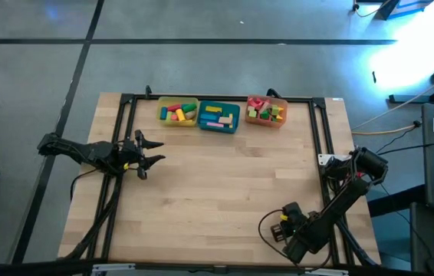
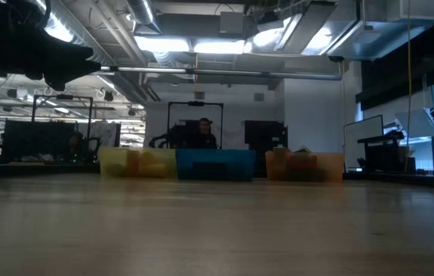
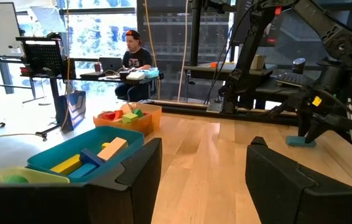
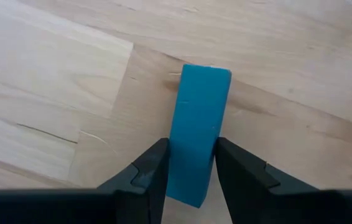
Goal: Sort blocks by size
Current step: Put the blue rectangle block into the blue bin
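The right gripper is low over the near right part of the wooden table, its two fingers clamped on the sides of a blue bar block that lies flat on the wood. The left gripper hovers above the left side of the table with its fingers spread wide and nothing between them. Along the far edge sit three trays in a row: a yellow tray, a teal tray and an orange tray, each holding coloured blocks. A person sits at a desk beyond the table.
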You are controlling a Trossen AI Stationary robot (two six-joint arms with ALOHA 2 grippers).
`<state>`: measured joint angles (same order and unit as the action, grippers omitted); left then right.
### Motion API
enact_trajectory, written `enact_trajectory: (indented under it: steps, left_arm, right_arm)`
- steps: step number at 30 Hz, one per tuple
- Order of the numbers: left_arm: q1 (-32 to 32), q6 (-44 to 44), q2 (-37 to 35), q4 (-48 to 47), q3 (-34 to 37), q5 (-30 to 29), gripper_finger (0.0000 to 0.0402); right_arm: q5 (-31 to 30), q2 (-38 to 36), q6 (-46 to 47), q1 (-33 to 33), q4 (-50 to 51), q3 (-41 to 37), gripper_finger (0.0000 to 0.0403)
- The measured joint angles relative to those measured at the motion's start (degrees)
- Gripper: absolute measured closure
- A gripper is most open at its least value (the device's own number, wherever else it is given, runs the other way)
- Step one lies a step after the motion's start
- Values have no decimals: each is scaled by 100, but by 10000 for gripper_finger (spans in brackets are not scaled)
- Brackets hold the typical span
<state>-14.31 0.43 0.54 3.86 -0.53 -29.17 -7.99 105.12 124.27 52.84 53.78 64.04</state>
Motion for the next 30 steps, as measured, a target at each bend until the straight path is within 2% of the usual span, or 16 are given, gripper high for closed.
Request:
enact_trajectory:
  steps: [11, 19, 23, 27, 30]
  left_arm:
    - [-1, -23, 0, 0, 2, 0, 204]
    - [0, -43, 0, 0, 0, 0, 204]
    - [0, -42, -2, 0, 2, 0, 204]
    - [0, -42, -1, 1, 2, -1, 204]
    - [0, -42, -2, 0, 2, -2, 204]
  right_arm:
    - [-69, 0, 254, -4, -152, -1, 269]
    - [350, 31, 339, -37, -98, -24, 208]
    - [275, 24, 232, -40, -87, -23, 185]
    - [189, 77, 156, -41, -213, -16, 187]
    - [159, 169, 110, -39, -320, 1, 211]
